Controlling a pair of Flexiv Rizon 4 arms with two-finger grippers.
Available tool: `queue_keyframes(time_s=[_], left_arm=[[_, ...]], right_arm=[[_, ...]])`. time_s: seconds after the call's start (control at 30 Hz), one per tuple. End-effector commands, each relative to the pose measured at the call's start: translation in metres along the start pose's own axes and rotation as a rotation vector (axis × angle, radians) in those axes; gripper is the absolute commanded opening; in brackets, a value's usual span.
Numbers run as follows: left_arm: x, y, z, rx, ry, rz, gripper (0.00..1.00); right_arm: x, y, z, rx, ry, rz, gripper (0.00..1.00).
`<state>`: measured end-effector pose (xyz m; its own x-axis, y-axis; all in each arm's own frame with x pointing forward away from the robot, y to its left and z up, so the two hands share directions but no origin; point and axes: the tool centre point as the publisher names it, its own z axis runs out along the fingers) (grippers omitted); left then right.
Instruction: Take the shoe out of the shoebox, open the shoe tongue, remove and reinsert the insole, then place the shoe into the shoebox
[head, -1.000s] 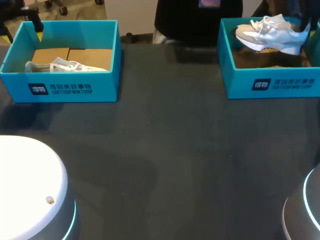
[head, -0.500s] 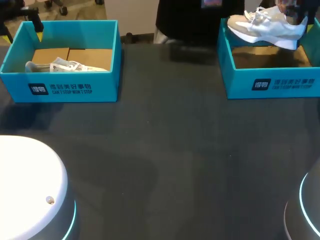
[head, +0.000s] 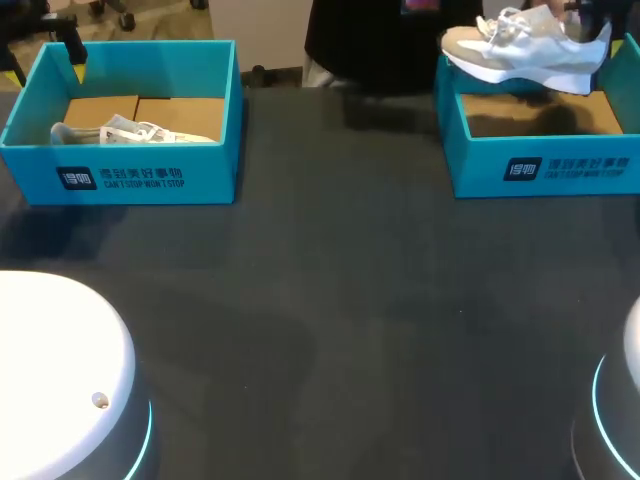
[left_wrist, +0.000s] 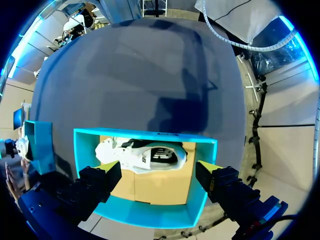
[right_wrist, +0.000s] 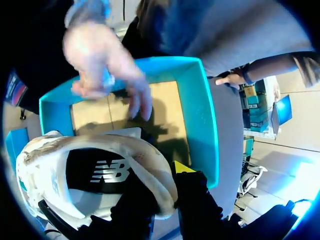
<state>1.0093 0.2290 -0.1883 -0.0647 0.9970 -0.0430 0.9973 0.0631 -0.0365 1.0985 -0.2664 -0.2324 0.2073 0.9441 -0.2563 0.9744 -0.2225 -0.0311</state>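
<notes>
Lifting the white and grey running shoe (head: 520, 55) out of the blue cardboard shoebox (head: 545, 165) looks nearly done. Your right gripper (right_wrist: 165, 185) pinches its heel just above the box. Tongue, insole and putting back are left. Your left gripper (left_wrist: 157, 169) hangs wide open, empty.

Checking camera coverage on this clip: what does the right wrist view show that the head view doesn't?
Right wrist only: the right gripper clamped on the heel collar of the shoe, and a person's hand over the right shoebox. Head only: the left shoebox holding a second shoe. Both: the shoe held above the right shoebox.
</notes>
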Motion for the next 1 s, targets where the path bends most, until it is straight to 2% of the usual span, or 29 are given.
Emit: queue_keyframes(time_s=[0.03,0.47,1.0], left_arm=[[0.0,-0.001,0.0,-0.002,0.002,0.0,1.0],[0.0,-0.001,0.0,-0.002,0.002,0.0,1.0],[0.0,-0.001,0.0,-0.002,0.002,0.0,1.0]], right_arm=[[0.004,-0.018,-0.009,-0.058,-0.016,0.006,0.0],[0.013,-0.048,-0.03,-0.11,-0.055,0.037,0.0],[0.025,-0.078,-0.037,-0.141,-0.077,0.069,0.0]])
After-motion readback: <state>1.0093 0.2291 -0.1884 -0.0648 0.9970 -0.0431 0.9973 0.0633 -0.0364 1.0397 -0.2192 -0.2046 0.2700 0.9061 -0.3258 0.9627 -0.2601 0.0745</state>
